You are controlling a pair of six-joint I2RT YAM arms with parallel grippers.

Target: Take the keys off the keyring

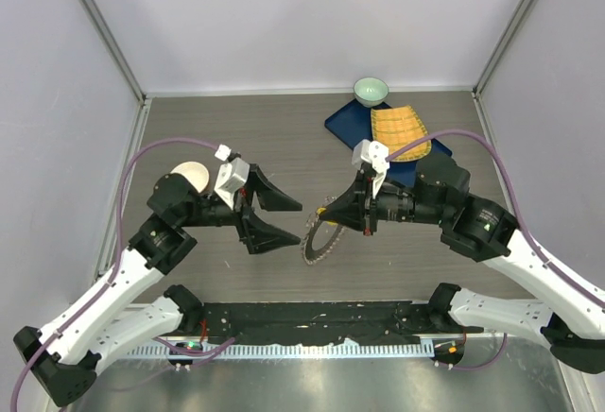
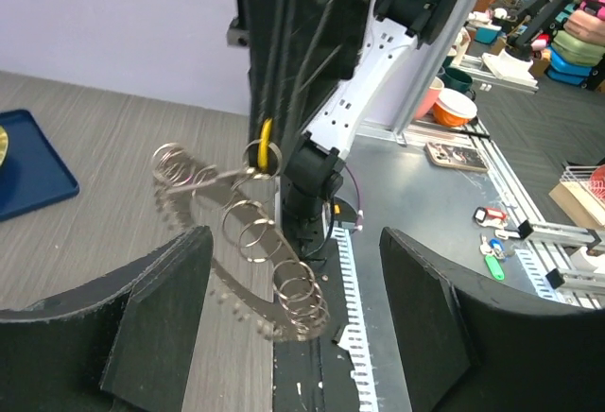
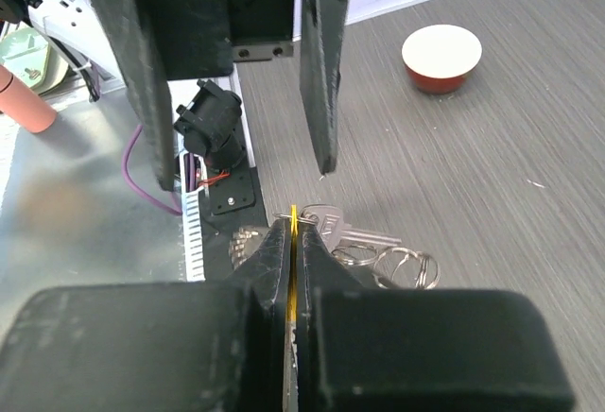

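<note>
Grey wood-look table (image 1: 236, 128), white walls round it. So the left arm comes in from the lower left, elbow bent, and the left gripper (image 1: 281, 217) points right near frame centre, fingers spread wide. From the lower right the right arm reaches in, right gripper (image 1: 324, 212) pointing left, jaws pressed together on the top of the keyring (image 1: 322, 240). That hangs from the grip, just right of the left fingertips, small metal rings fringing it. Any labels are too small to read.

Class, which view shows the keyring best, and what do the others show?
Left wrist: the keyring hangs close-up and unobstructed. Top external shows it small, hanging from the right gripper; right wrist hides most of it behind that gripper.
</note>
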